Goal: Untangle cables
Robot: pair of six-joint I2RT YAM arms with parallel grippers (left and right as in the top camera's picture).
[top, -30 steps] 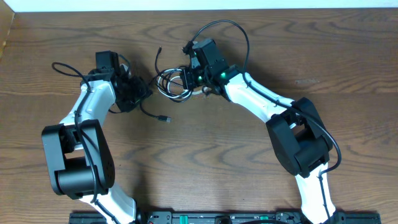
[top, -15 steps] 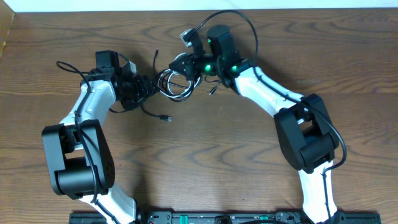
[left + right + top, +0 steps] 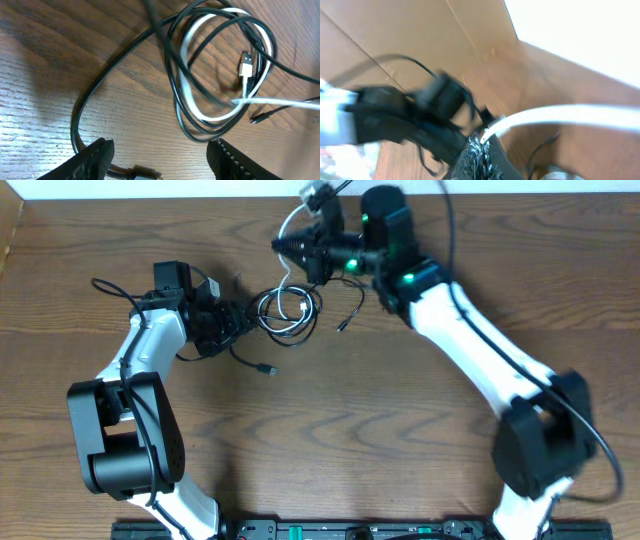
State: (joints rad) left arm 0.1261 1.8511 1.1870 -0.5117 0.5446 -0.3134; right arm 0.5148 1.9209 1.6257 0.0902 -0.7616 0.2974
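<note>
The cables lie coiled together on the wooden table: a black cable and a white cable looped through it. The left wrist view shows the coil with a white plug inside it. My left gripper sits low beside the coil's left edge, open, and a black strand curves past its left finger. My right gripper is raised behind the coil, shut on the white cable, which hangs slack down to the bundle.
A black plug lies in front of the left gripper and another black plug end lies right of the coil. The table's back edge is close behind the right gripper. A box wall stands at the far left.
My right gripper has risen and moved toward the back, drawing a length of white cable up out of the bundle. The left gripper has stayed beside the coil.
</note>
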